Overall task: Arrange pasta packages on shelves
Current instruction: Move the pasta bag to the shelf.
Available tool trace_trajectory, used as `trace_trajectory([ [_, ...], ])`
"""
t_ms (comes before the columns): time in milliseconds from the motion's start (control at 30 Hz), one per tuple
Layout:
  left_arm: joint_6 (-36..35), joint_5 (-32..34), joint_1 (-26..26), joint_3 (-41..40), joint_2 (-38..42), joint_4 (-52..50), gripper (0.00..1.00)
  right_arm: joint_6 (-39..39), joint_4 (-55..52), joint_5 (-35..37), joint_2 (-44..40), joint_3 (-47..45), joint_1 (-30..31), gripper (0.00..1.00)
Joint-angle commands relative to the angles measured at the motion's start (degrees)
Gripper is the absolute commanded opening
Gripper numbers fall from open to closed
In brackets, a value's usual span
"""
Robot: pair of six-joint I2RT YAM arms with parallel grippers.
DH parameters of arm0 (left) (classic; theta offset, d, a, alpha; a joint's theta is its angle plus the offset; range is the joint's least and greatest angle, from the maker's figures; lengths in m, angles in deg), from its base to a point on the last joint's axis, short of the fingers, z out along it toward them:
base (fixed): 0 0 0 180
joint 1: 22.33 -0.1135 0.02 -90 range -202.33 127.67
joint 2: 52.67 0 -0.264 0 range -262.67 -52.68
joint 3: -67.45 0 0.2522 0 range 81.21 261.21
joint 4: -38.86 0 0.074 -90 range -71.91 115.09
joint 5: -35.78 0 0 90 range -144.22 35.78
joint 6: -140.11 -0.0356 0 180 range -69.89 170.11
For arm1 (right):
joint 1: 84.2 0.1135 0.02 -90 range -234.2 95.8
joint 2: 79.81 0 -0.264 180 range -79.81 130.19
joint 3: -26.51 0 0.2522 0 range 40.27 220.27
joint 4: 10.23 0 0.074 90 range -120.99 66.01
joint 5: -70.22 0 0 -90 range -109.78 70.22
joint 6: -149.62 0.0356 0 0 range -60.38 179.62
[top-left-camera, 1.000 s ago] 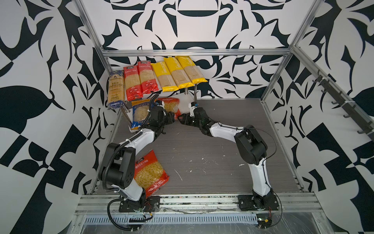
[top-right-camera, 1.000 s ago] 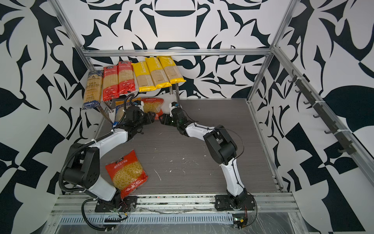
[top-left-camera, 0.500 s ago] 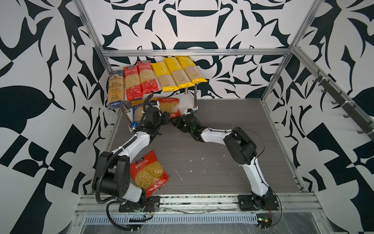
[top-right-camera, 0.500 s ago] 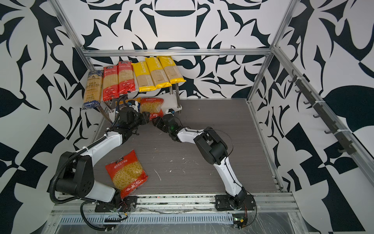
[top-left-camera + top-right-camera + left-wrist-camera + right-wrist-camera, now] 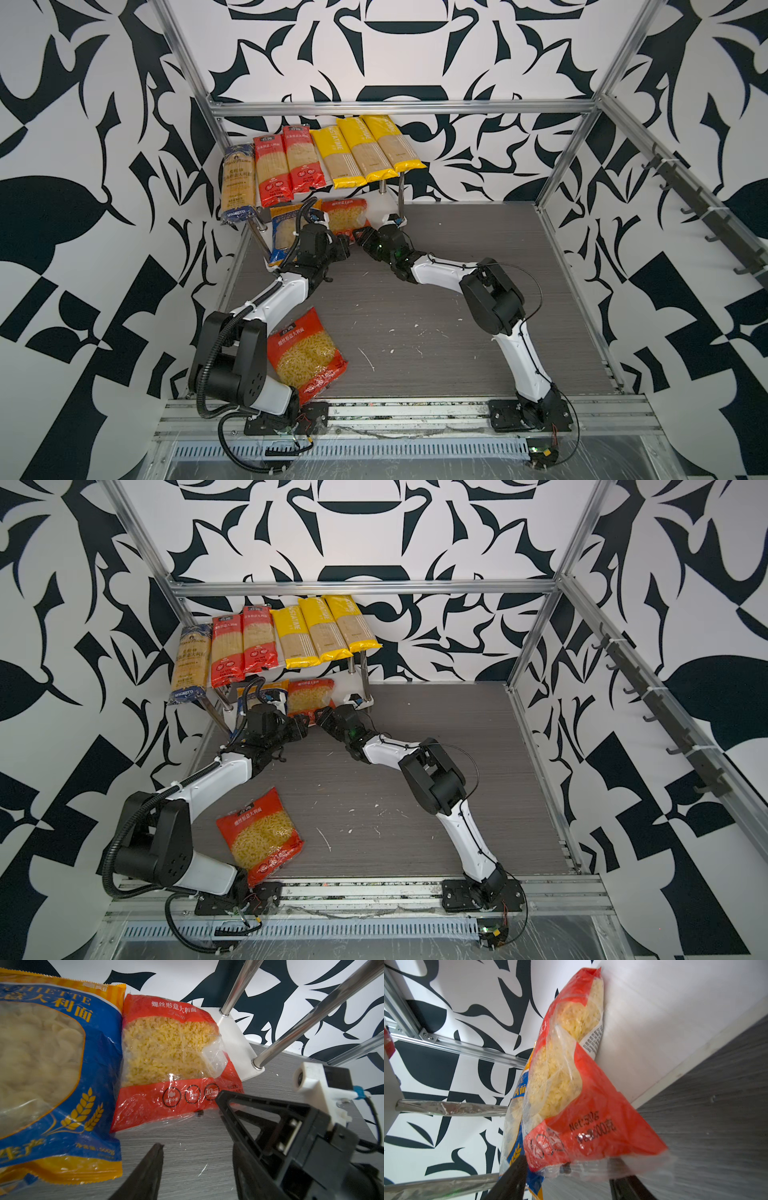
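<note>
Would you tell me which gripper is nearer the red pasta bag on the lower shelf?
Right. The right gripper has a corner of the red pasta bag between its jaws; the left gripper hovers in front, not touching it.

Black-and-white leaf-patterned walls [image 5: 457, 50] are enclosing a grey wood-grain tabletop [image 5: 415, 299], with aluminium frame rails [image 5: 399, 107] running along the edges. What look like black hooks [image 5: 671, 172] are lining the side rail.

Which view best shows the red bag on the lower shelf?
Left wrist: the red bag faces it, label and window plain. Right wrist sees it edge-on; both top views show it small, partly hidden.
</note>
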Motion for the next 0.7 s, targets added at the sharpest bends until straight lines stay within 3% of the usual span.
trace_trajectory([
  [0, 0.6, -0.4, -0.1, -0.8, 1.5, 0.0, 0.57, 0.4, 0.6, 3.7, 0.4, 4.9, -0.2, 0.65],
  [233, 0.9, -0.6, -0.1, -0.7, 1.6, 0.0, 0.57, 4.8, -1.4, 8.9, 4.5, 9.4, -0.2, 0.57],
  [367, 0.7, -0.5, -0.1, -0.7, 2.0, -0.2, 0.57, 4.6, -2.1, 7.4, 6.0, 12.1, -0.1, 0.4],
  [533, 0.4, 0.0, -0.1, -0.7, 2.7, -0.7, 0.57, 4.3, -2.6, 3.9, 6.2, 11.6, -0.9, 0.03],
  [667, 0.1, 0.3, -0.1, -0.5, 3.1, -0.9, 0.57, 3.0, -2.1, -1.1, 6.2, 10.8, -1.9, 0.0],
])
